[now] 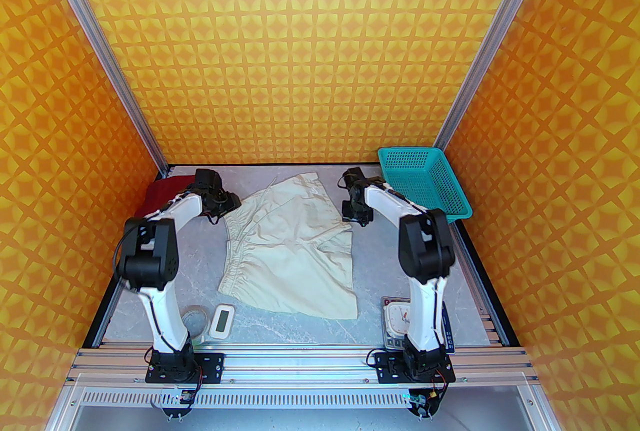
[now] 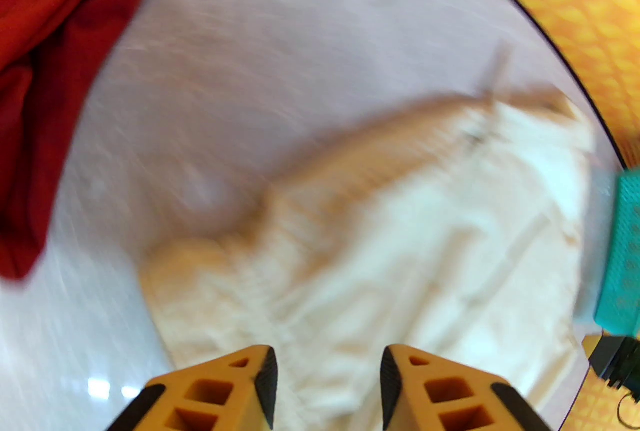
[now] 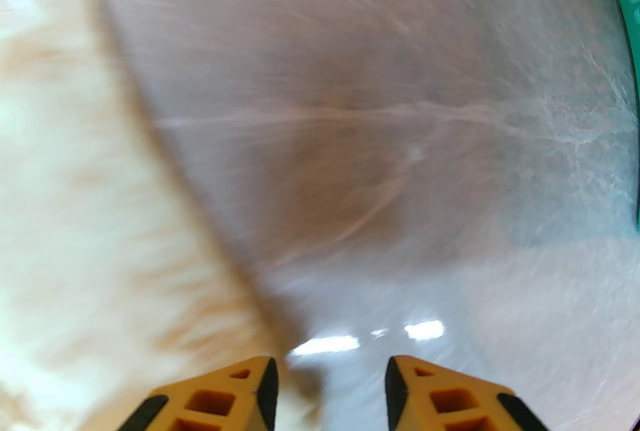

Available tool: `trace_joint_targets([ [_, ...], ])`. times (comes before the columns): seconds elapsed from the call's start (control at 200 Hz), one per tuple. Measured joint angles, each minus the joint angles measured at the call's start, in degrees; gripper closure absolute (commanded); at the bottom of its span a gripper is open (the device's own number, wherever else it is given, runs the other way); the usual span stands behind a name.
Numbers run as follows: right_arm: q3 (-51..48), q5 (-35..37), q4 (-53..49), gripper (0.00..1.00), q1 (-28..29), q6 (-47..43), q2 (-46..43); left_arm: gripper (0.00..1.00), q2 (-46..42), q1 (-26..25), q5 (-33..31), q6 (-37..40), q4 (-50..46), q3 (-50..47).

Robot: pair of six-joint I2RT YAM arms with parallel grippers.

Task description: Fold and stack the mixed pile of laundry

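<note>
The cream-white shorts (image 1: 292, 244) lie spread flat in the middle of the table, elastic waistband toward the left. A dark red shirt (image 1: 159, 198) sits bunched in the back left corner, partly hidden by my left arm. My left gripper (image 1: 231, 203) hovers at the waistband's far end; in its wrist view the gripper (image 2: 327, 384) is open over the blurred shorts (image 2: 400, 244), with the red shirt (image 2: 40, 68) to the left. My right gripper (image 1: 356, 214) hangs at the shorts' far right edge. Its wrist view shows the gripper (image 3: 330, 389) open over bare table beside the shorts (image 3: 75, 168).
A teal mesh basket (image 1: 425, 183) stands at the back right, close behind my right arm. Near the front edge lie a tape roll (image 1: 195, 319), a small white device (image 1: 221, 320) and a white scale (image 1: 397, 319). Patterned walls enclose the table on three sides.
</note>
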Motion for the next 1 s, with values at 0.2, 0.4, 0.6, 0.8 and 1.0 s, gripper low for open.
trace_joint_targets([
  [0.2, 0.0, -7.1, 4.1, 0.72, 2.5, 2.7, 0.1, 0.69, 1.6, -2.1, 0.7, 0.0, 0.6, 0.1],
  [0.4, -0.1, -9.7, 5.8, 0.8, 2.7, 5.0, 6.6, 0.75, 10.8, -1.8, 0.7, 0.0, 0.2, 3.6],
  [0.6, -3.2, -8.2, 7.9, 0.81, 1.9, 5.9, 6.1, 0.71, 14.4, -1.7, 1.5, 0.0, 0.9, 9.2],
  [0.8, -5.8, -6.5, 7.6, 0.79, -0.4, 5.8, 4.1, 0.63, 15.3, -1.7, 3.0, 0.0, 2.0, 10.3],
  [1.0, -5.4, -4.6, 3.9, 0.71, -1.5, 5.2, 0.7, 0.45, 8.5, -1.7, 3.2, 0.3, 2.0, 6.5],
])
